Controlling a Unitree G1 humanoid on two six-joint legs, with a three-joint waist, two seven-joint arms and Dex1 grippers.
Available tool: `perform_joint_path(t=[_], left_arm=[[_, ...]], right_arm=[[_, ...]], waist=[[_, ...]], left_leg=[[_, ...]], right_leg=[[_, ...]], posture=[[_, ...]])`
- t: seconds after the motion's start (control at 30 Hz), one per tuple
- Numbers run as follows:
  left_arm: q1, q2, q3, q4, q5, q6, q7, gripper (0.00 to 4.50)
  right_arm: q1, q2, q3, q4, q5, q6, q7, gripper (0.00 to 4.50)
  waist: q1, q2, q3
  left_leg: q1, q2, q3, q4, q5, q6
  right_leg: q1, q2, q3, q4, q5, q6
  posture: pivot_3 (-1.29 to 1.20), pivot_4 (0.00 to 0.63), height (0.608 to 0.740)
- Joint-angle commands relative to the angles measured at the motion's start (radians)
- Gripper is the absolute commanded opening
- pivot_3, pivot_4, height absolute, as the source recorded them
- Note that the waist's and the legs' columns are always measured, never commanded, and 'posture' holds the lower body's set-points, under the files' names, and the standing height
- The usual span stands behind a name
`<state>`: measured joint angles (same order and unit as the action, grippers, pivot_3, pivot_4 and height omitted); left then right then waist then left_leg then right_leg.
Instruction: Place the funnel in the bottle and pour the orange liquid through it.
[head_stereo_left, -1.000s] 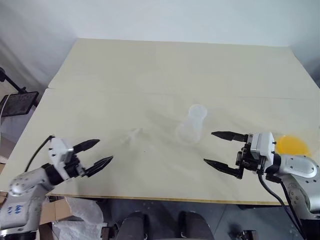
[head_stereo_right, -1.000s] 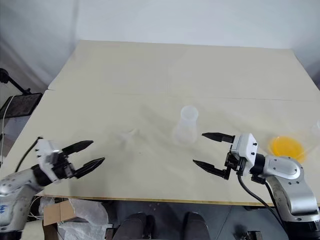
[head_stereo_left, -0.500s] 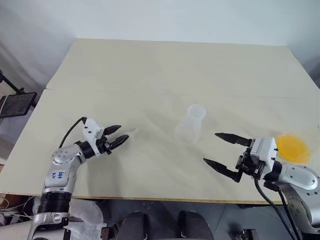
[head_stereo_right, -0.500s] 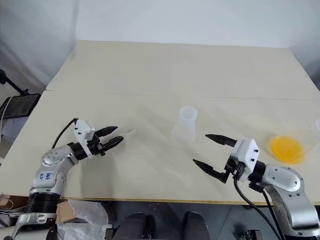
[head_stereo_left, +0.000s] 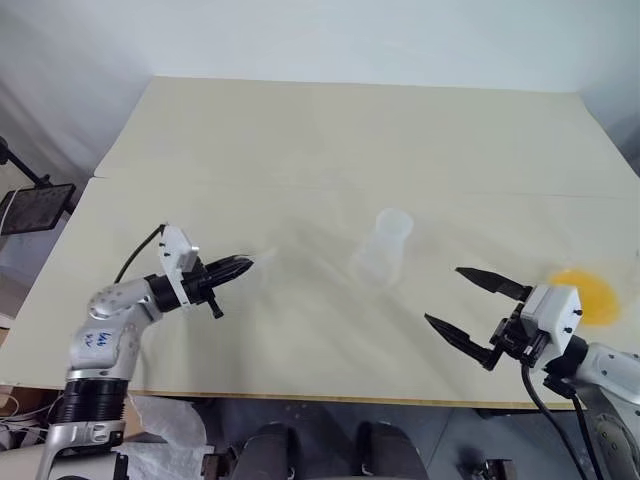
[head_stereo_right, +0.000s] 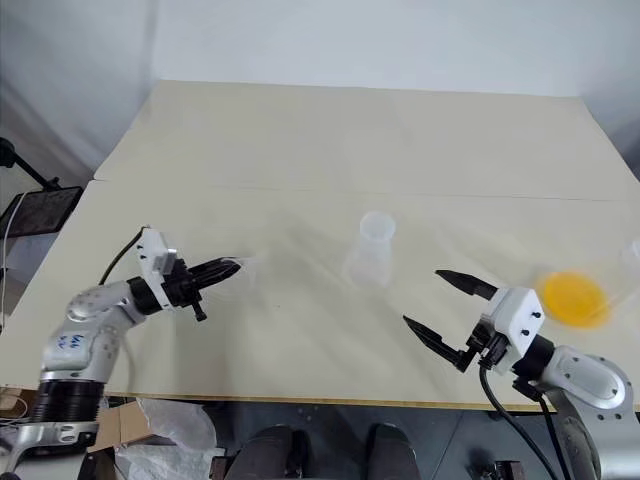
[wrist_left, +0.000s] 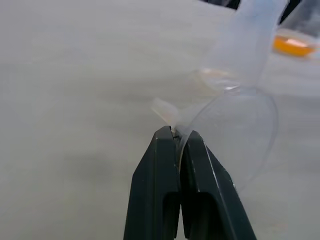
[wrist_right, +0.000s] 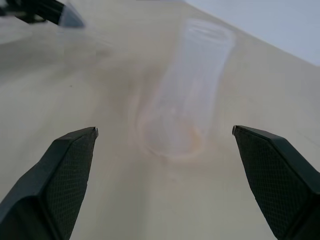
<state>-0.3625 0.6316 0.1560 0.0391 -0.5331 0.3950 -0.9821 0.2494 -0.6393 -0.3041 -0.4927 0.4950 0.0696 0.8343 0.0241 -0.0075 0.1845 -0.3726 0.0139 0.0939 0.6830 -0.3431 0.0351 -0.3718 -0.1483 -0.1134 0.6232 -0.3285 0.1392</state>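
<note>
While the head camera looks down over the pale table (head_stereo_left: 330, 140), the left gripper (head_stereo_left: 238, 267) sits out over its left half with both black fingers pressed together on the funnel (head_stereo_left: 262, 258), a faint clear cone that barely shows against the wood; the bottle (head_stereo_left: 384, 247) stands upright near the middle, well apart from it, and the orange liquid (head_stereo_left: 584, 294) glows at the right edge behind the right gripper (head_stereo_left: 466, 305), whose fingers are spread wide on nothing. From the left wrist, the pinch is plain: the fingertips (wrist_left: 170, 145) nip the thin rim of the funnel (wrist_left: 235, 127) beside a small tab, the cone hanging off beyond them. It looks feather-light and thin-walled, probably slick plastic, so a rim pinch may let it swivel or slip; I'd judge a gentle, slow carry safest. From the right wrist, the bottle (wrist_right: 187, 97) stands between the parted fingers but well beyond them, light enough, I'd guess, to tip at a nudge.
</note>
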Motion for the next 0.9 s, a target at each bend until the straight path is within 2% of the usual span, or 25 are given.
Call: perform_joint_path(t=[0.03, 0.1, 0.17, 0.23, 0.3, 0.43, 0.53, 0.7, 0.9], left_arm=[[-0.149, 0.051, 0.011, -0.072, -0.137, 0.198, -0.036, 0.02], [-0.246, 0.086, -0.016, -0.066, -0.178, 0.337, -0.048, 0.02], [-0.376, 0.077, -0.021, -0.022, -0.258, 0.481, -0.060, 0.02], [-0.517, 0.068, -0.076, 0.043, -0.243, 0.609, -0.026, 0.02], [-0.631, 0.064, -0.173, 0.094, -0.164, 0.671, -0.002, 0.02], [-0.872, -0.036, -0.306, 0.235, -0.138, 0.734, -0.101, 0.02], [-0.951, -0.085, -0.392, 0.296, -0.087, 0.737, -0.146, 0.02], [-1.045, -0.090, -0.529, 0.348, -0.005, 0.763, -0.229, 0.02], [-1.094, -0.132, -0.550, 0.424, 0.061, 0.736, -0.248, 0.02]], right_arm=[[0.028, 0.027, -0.024, -0.057, -0.001, -0.025, -0.028, 4.50], [0.036, 0.039, -0.023, -0.061, -0.006, -0.029, -0.038, 4.50], [0.033, 0.058, -0.036, -0.055, -0.012, -0.049, -0.055, 4.50], [0.040, 0.084, -0.064, -0.048, -0.012, -0.078, -0.074, 4.50], [0.056, 0.098, -0.087, -0.043, -0.013, -0.097, -0.084, 4.50], [0.085, 0.186, -0.149, -0.062, 0.014, -0.120, -0.175, 4.50], [0.096, 0.241, -0.164, -0.083, 0.015, -0.139, -0.228, 4.50], [0.102, 0.278, -0.161, -0.119, -0.011, -0.169, -0.275, 4.50], [0.127, 0.255, -0.091, -0.149, -0.062, -0.180, -0.247, 4.50]], waist=[[0.003, 0.000, 0.000], [0.004, -0.001, 0.000], [0.001, -0.001, 0.000], [0.001, -0.001, 0.000], [0.000, -0.001, 0.000], [0.005, -0.001, 0.000], [-0.003, 0.000, 0.000], [-0.021, 0.001, 0.000], [-0.022, 0.001, 0.001]], left_leg=[[0.000, 0.000, 0.000, 0.000, 0.000, 0.000], [-0.001, -0.001, -0.002, 0.001, 0.000, 0.000], [-0.001, -0.002, -0.001, 0.001, 0.000, 0.000], [-0.001, -0.002, -0.001, 0.001, 0.000, 0.000], [-0.001, -0.002, -0.001, 0.001, 0.000, 0.000], [-0.002, -0.002, 0.000, 0.001, 0.001, 0.000], [-0.003, -0.002, 0.000, 0.001, 0.001, 0.000], [-0.002, -0.001, 0.003, -0.001, 0.002, -0.003], [-0.002, 0.001, 0.003, -0.001, 0.002, -0.004]], right_leg=[[0.000, 0.000, 0.000, 0.000, 0.000, 0.000], [0.001, 0.000, 0.000, 0.000, 0.000, 0.000], [0.001, 0.000, 0.001, 0.000, 0.000, 0.000], [0.000, 0.001, 0.000, 0.000, 0.000, 0.000], [0.000, 0.001, 0.001, 0.000, 0.000, 0.000], [-0.001, 0.003, 0.002, 0.001, 0.000, 0.000], [-0.002, 0.003, 0.003, 0.000, 0.000, 0.001], [-0.004, 0.008, 0.006, 0.000, -0.001, -0.001], [-0.005, 0.009, 0.007, 0.000, -0.002, -0.002]], posture=[[0.00, 0.150, 0.740], [0.00, 0.150, 0.740], [0.00, 0.150, 0.740], [0.00, 0.150, 0.740], [0.00, 0.150, 0.740], [0.00, 0.150, 0.740], [0.00, 0.150, 0.740], [0.00, 0.150, 0.740], [0.00, 0.150, 0.740]])
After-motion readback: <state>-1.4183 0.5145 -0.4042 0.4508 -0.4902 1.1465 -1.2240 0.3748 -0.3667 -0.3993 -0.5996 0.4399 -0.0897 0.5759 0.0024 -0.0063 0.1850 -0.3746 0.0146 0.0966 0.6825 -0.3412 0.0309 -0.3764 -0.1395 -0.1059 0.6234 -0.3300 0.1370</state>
